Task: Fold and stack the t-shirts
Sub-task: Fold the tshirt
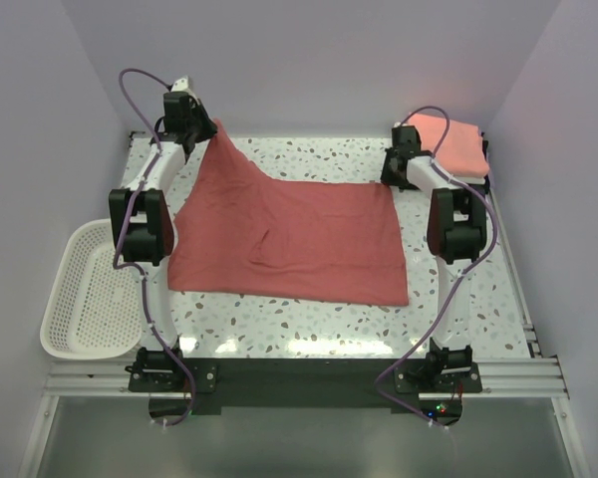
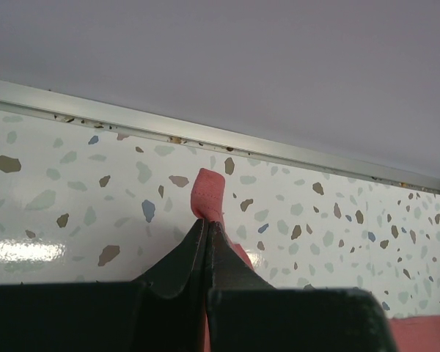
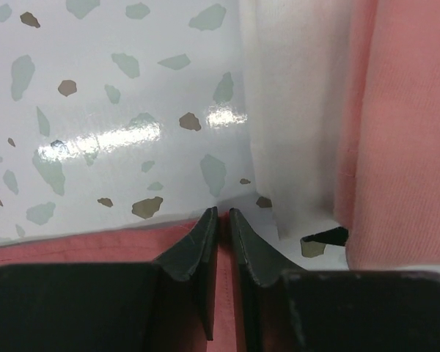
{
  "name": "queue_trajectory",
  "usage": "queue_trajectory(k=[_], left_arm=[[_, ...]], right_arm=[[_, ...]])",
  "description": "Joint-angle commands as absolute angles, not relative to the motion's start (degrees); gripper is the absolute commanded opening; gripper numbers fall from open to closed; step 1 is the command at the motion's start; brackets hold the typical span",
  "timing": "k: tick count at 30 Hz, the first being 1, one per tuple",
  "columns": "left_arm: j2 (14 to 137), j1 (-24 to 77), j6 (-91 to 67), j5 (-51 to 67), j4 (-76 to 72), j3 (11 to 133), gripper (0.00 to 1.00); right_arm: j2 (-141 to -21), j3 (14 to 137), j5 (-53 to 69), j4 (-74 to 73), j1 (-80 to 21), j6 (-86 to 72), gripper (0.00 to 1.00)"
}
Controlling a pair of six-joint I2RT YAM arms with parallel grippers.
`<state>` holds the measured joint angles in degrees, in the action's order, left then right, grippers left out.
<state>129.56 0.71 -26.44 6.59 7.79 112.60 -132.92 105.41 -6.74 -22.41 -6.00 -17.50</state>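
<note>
**Left tool holds a raised corner of the red shirt; right tool sits narrow at the far right corner**

The red shirt point(image 1: 299, 239) lies spread over the middle of the speckled surface point(image 1: 458, 309). Most of it is flat, with a few soft creases near its centre. Its far left corner is drawn up into a peak towards the back wall, so the cloth slopes down from there to the flat part.

The left tool point(image 1: 207, 129) is at that peak, at the far left of the surface. In the left wrist view its fingers are pressed together on a small fold of the red cloth, which sticks out just past the fingertips, above the surface and in front of the metal rail point(image 2: 205, 139) at the foot of the wall.

The right tool point(image 1: 392, 171) is low at the shirt's far right corner, which lies flat. In the right wrist view only a thin slit shows between its fingers, with the tips right at the edge of the red cloth. The pictures do not show whether any cloth is caught between them.

Just beside the right tool, in the far right corner of the surface, is a stack of folded shirts. The pink shirt point(image 1: 448, 139) is on top, and the white shirt point(image 3: 293, 110) under it shows along the stack's edge. The stack lies apart from the red shirt, with bare surface between them.

A white mesh basket point(image 1: 80, 289) sits at the left edge of the surface, near the left arm.
</note>
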Motion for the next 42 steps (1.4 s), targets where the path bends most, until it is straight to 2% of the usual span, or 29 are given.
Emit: queue_trajectory(k=[1,6,34,42], left_arm=[[127.6,0.0,-26.9,7.6,4.9,112.4,0.0],[127.1,0.0,-26.7,7.7,5.1,113.0,0.0],[122.0,-1.8,-27.4,9.1,8.1,114.3,0.0],[117.9,-1.8,-27.1,9.0,8.5,109.7,0.0]], right_arm=[[-133.3,107.5,-8.7,-23.9,-6.2,-17.1,0.13],[-131.7,106.3,-8.7,-22.4,-6.0,-17.5,0.0],[-117.2,92.6,-6.4,-11.3,-3.2,-19.9,0.0],[-112.1,88.8,-6.5,-11.7,-3.1,-20.7,0.0]])
